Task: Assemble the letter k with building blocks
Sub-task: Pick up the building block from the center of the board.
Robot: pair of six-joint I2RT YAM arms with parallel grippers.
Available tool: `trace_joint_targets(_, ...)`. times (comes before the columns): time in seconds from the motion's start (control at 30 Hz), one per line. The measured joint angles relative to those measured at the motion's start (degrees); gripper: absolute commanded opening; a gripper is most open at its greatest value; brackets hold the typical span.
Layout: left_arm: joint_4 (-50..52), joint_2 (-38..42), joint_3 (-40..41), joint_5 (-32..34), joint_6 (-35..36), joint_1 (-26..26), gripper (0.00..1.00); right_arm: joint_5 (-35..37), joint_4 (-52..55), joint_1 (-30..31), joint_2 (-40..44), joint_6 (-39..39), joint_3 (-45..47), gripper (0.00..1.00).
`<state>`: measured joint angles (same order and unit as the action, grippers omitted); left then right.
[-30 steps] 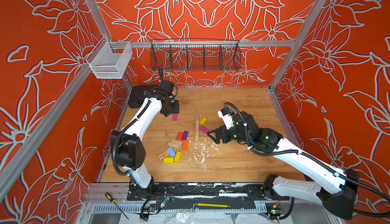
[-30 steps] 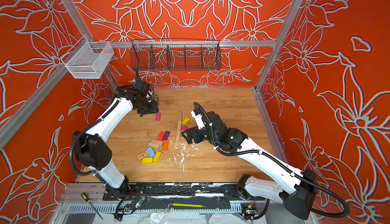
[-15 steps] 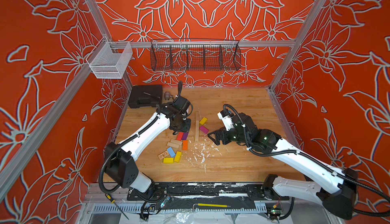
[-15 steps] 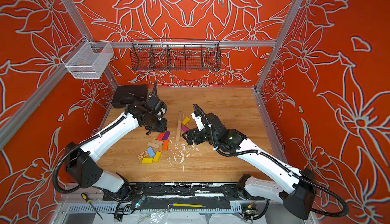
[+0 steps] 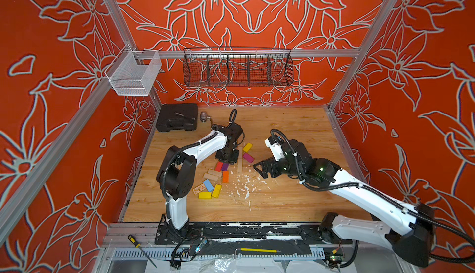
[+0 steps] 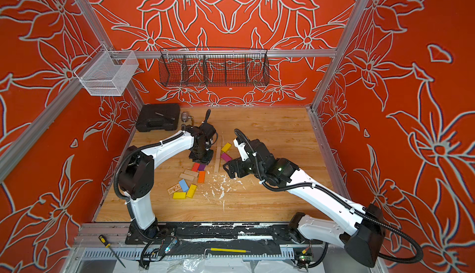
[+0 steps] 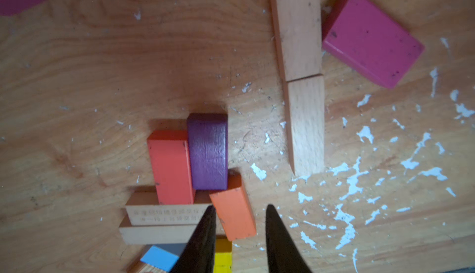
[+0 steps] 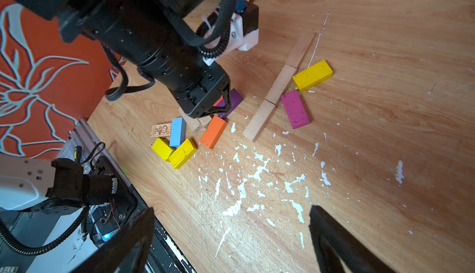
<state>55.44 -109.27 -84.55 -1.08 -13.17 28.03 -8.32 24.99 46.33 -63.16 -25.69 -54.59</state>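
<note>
L claw [image 7: 239, 208] narrowly apart, empty, by orange block [image 7: 235, 215] beside purple block [image 7: 208, 153]; R claw [image 8: 231, 208] wide apart.

plain block [image 7: 167, 214], faint print — unreadable

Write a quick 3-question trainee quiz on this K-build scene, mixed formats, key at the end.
1. True or false: the right gripper holds a block.
2. Fill in: the block lying long side to long side with the purple block is the ___ block.
3. Count: how many plain planks lie end to end in the stem?

Key: 1 false, its jaws stand wide and empty. 2 red block. 3 three.
</note>
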Motion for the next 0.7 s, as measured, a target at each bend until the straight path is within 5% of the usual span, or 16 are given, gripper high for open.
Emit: trace_joint_targets(0.7,-0.9,-7.4,-5.0,0.8,3.4,-3.8,0.37,0.6,0.1,0.0,0.7,0.1,0.4,0.96)
